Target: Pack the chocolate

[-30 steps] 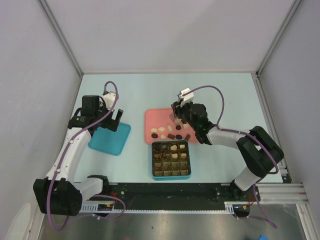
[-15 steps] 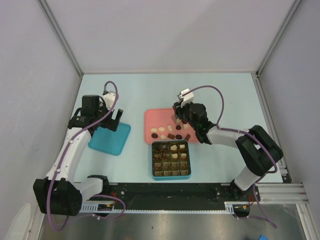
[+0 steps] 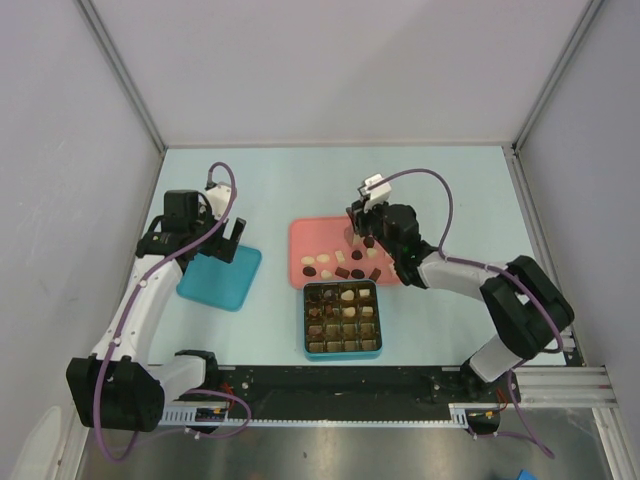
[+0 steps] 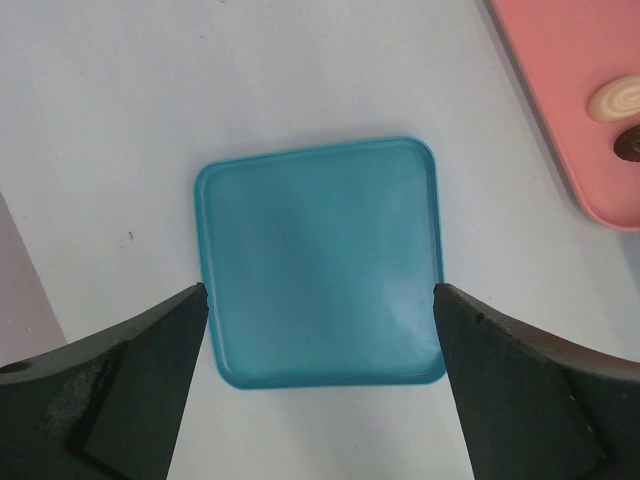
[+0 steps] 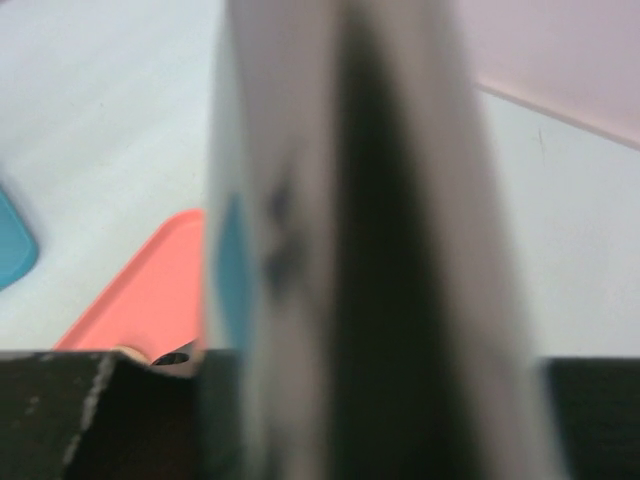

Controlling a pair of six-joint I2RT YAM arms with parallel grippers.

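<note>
Several small chocolates (image 3: 340, 265), dark brown, reddish and cream, lie loose on the pink tray (image 3: 308, 237). The teal box with grid compartments (image 3: 343, 320) stands in front of it with candies in several cells. My right gripper (image 3: 364, 238) hangs over the tray's right part, above the candies. In the right wrist view a blurred white, teal and dark upright shape (image 5: 370, 250) fills the space between the dark fingers (image 5: 60, 410), so I cannot tell how the jaws stand. My left gripper (image 3: 232, 240) is open and empty above the teal lid (image 4: 320, 260).
The teal lid (image 3: 220, 278) lies flat left of the pink tray. The left wrist view shows the tray's corner (image 4: 560, 100) with a cream candy (image 4: 622, 100) and a dark one (image 4: 630, 147). Grey walls stand on three sides.
My right arm's elbow has shifted slightly to the right, with the gripper staying over the pink tray. The left arm has not moved.
</note>
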